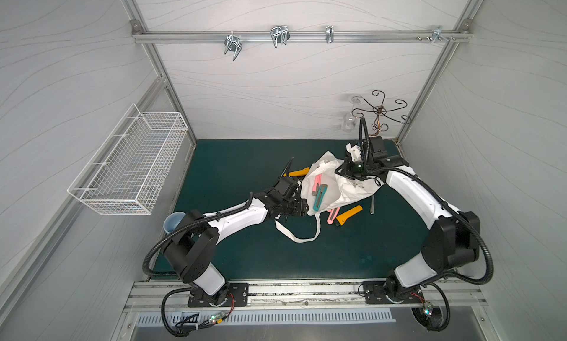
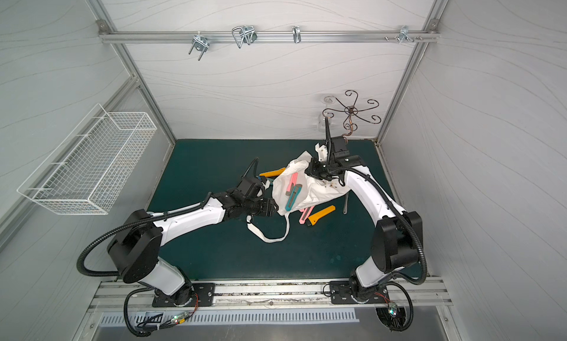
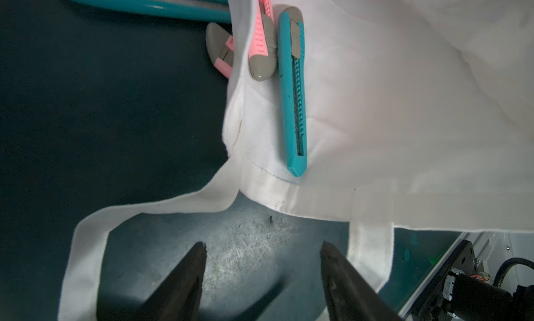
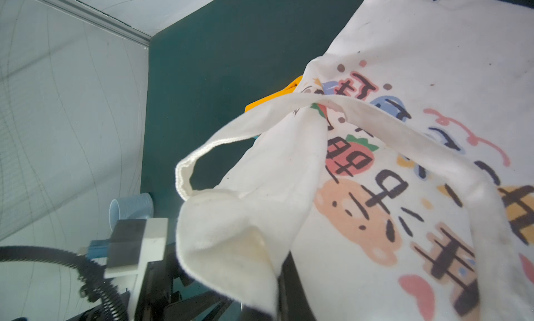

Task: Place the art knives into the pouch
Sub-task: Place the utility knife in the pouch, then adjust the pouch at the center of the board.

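**Teal art knife lying in the pouch mouth, left fingers empty**

The pouch [image 1: 346, 187] lay crumpled on the dark green surface [image 1: 245, 176], its mouth turned toward the left arm. The right fingers [image 4: 291, 287] were closed on a fold of cloth at its far rim, holding the upper layer up. Most of their length was hidden under that fold.

The teal art knife [image 3: 294, 102] lay flat on the lower layer, its tip at the hemmed rim. A pink art knife [image 3: 261, 39] sat just beside it, deeper in. The left fingers [image 3: 187, 276] stood wide apart and gripped nothing, just short of the rim above bare surface. One strap handle [image 3: 86, 241] lay looped beside them.

The pouch's printed face showed in the right wrist view: black brush-style characters over a strawberry, a bear face and coloured blobs — none of it could be read.

Outside the pouch, a second pink knife [image 3: 222, 53] lay half under its edge. A yellow knife [image 1: 349, 215] lay just beside that one, another yellow knife [image 1: 296, 172] lay on the far side, and a second teal knife [image 3: 144, 1] rested on the surface nearby.
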### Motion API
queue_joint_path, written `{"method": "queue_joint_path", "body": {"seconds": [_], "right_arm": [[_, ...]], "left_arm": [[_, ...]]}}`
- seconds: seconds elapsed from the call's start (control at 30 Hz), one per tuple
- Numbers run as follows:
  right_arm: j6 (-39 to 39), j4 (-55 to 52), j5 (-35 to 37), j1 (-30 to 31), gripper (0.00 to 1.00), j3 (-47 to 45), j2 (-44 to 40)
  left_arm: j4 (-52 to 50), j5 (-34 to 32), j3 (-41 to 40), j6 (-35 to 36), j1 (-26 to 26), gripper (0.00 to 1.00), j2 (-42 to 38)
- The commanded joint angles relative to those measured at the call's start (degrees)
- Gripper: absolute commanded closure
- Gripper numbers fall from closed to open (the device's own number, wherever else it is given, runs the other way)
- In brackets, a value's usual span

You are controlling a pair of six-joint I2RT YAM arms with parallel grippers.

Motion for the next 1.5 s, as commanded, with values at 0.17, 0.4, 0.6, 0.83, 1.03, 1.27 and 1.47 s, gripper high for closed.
{"method": "queue_joint_path", "body": {"seconds": [0.17,0.4,0.6,0.83,1.03,1.27,1.47], "right_arm": [[0.67,-1.81,-3.41,0.31,1.00,3.00,0.00],[0.26,-3.33,-3.68,0.56,1.00,4.97,0.08],[0.50,-3.00,-3.94,0.85,1.00,4.85,-0.19],[-0.65,-4.60,-2.48,1.28,1.00,5.64,-0.24],[-3.13,-7.26,0.73,1.38,1.00,6.73,-1.39],[-6.38,-12.17,7.67,2.97,1.00,10.11,-4.72],[-7.65,-14.75,10.69,7.67,1.00,11.67,-7.99]], "left_arm": [[17.29,3.08,-0.65,-6.74,-1.11,0.34,6.40],[20.18,2.39,-1.27,-8.37,-2.30,0.35,11.42],[23.07,1.94,-2.39,-8.81,-2.68,0.39,12.26],[20.54,2.01,2.18,-7.21,-2.96,1.00,12.65],[12.06,-1.36,1.76,-4.54,-1.62,1.00,1.73],[-1.98,-3.05,6.88,0.07,4.87,1.00,-17.48],[-13.66,-1.06,16.91,2.13,9.78,1.00,-26.63]]}}
